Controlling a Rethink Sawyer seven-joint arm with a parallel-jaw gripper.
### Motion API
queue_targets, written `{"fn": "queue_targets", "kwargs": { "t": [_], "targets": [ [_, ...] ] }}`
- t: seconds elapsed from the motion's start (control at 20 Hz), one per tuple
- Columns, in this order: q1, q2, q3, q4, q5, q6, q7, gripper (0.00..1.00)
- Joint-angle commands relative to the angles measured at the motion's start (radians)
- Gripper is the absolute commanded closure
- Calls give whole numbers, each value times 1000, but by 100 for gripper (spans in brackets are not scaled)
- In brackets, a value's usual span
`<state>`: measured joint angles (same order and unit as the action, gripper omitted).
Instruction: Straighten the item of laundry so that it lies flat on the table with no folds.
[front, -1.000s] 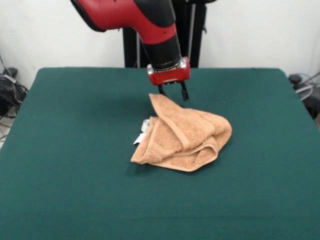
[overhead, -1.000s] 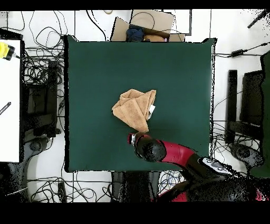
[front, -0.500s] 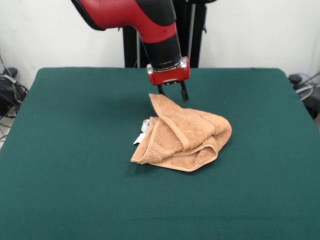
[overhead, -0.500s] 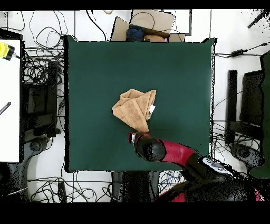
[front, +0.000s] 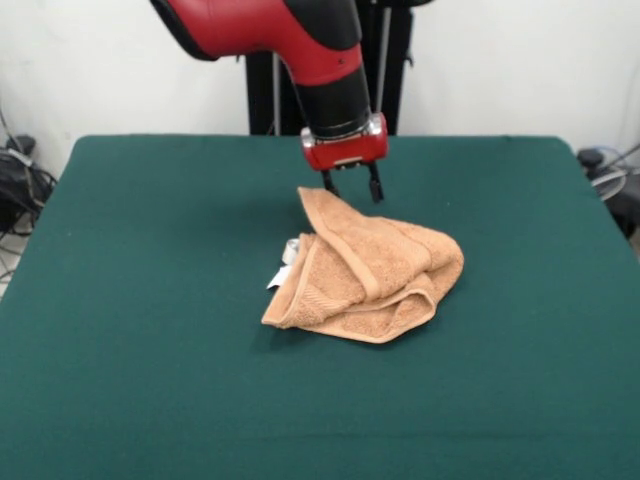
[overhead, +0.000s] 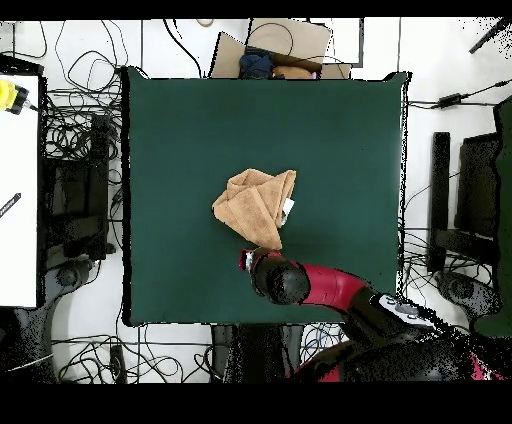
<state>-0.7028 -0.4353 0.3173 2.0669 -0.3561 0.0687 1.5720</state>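
Observation:
The item of laundry (front: 368, 265), an orange-tan terry towel, lies crumpled and folded over itself near the middle of the dark green table (front: 140, 300). White tags (front: 284, 263) poke out at its left side in the front view. My gripper (front: 351, 188) hangs open just above the towel's far corner, with nothing between its fingers. In the overhead view the towel (overhead: 256, 205) sits mid-table and the arm's wrist (overhead: 272, 275) covers the gripper beside the towel's pointed corner.
Cables, monitors and boxes ring the table on the floor in the overhead view. A white bench (overhead: 18, 190) stands at the left there. A cardboard box (overhead: 272, 50) sits past the table's top edge.
The gripper has shifted slightly to the right in the front view and stayed open. The towel has not moved.

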Motion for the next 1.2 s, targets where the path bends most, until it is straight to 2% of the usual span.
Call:
{"fn": "queue_targets", "kwargs": {
  "t": [0.05, 0.6, 1.2],
  "targets": [
    [0, -18, 11, -124, -36, -2, 72, 0],
    [-64, -51, 42, -113, -23, 106, 26, 0],
    [-84, -48, 70, -118, -28, 105, 22, 0]
  ]
}}
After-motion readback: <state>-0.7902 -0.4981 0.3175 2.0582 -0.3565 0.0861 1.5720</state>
